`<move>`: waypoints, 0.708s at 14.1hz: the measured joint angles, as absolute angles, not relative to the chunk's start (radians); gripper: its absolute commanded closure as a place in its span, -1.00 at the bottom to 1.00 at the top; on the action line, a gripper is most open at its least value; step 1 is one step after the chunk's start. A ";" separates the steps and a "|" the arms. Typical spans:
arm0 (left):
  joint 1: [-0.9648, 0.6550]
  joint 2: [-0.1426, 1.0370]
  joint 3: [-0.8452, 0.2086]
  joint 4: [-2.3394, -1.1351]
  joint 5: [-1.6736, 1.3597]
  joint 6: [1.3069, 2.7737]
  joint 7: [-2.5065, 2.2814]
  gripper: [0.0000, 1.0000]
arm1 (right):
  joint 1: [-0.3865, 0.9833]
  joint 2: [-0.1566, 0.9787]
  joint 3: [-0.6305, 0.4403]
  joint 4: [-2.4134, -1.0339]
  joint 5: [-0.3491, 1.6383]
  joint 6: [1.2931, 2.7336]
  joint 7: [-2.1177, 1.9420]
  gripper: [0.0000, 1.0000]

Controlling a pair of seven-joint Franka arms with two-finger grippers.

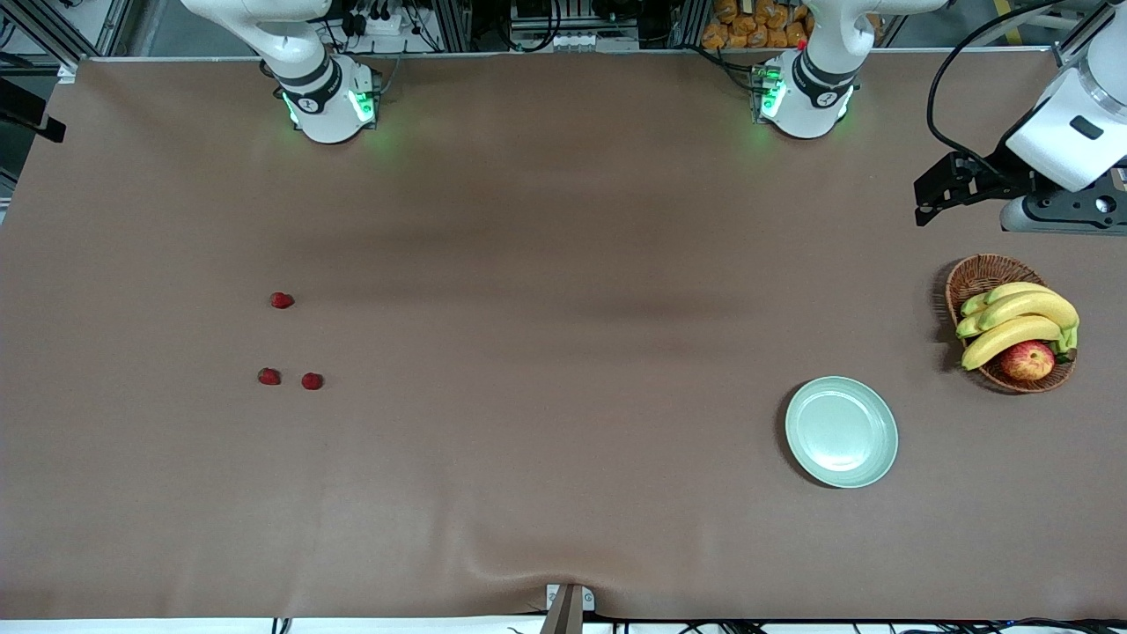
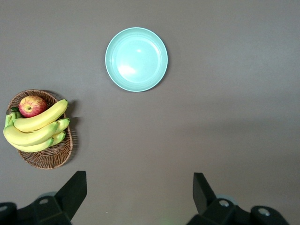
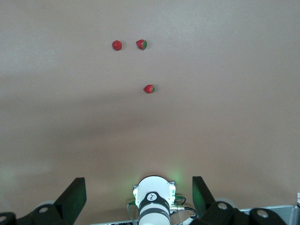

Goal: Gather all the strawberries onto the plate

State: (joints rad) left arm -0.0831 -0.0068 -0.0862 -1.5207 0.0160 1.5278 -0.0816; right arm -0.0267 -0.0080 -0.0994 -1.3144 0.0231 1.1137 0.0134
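Front view: three strawberries [image 1: 282,300] [image 1: 268,377] [image 1: 312,381] loose on the brown surface [image 1: 546,352] toward the right arm's end, one apart from a close pair lying nearer the camera. Pale green plate [image 1: 841,431] bare, well apart from them toward the left arm's end, just beside a wicker basket [image 1: 977,275] of bananas [image 1: 1012,321] and an apple [image 1: 1027,360]. Left gripper [image 1: 935,195] up over that end of the surface, near the basket. Right gripper partly in this view. No berry collected yet; judged step: first reach for a berry.

Left wrist view: left fingers [image 2: 75,187] spread wide, nothing between them. Plate [image 2: 136,59] and basket [image 2: 44,154] well clear below and ahead of the fingertips. Best kept waiting, away from the plate.

Right wrist view: right gripper [image 3: 138,192] high over the surface, fingers [image 3: 75,190] wide apart and empty. All three strawberries [image 3: 149,88] [image 3: 141,44] [image 3: 116,45] well ahead of the fingertips, the single one closest to them. Sensible to take that single berry first. Centre it between the fingers before descending, stop just short of the surface, close gently since soft fruit probably bruises or squirts out. For the pair, approach with the fingers in line with the gap between them, to avoid knocking the neighbour. Long carry to the plate; release low inside the rim to prevent rolling.
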 measured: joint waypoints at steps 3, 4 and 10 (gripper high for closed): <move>-0.081 -0.007 -0.086 -1.521 0.016 1.528 -0.076 -1.00 | -0.027 -0.008 -0.099 -1.323 0.023 1.100 0.016 -1.00; -0.080 -0.007 -0.085 -1.521 0.016 1.528 -0.073 -1.00 | -0.027 -0.008 -0.099 -1.326 0.023 1.099 0.018 -1.00; -0.077 -0.007 -0.085 -1.520 0.016 1.528 -0.069 -1.00 | -0.027 0.006 -0.097 -1.396 0.023 1.202 0.025 -1.00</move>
State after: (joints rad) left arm -0.0773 -0.0068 -0.0848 -1.5198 0.0160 1.5278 -0.0690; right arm -0.0265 0.0055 -0.0973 -1.3959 0.0232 1.2017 0.0246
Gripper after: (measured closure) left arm 0.000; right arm 0.000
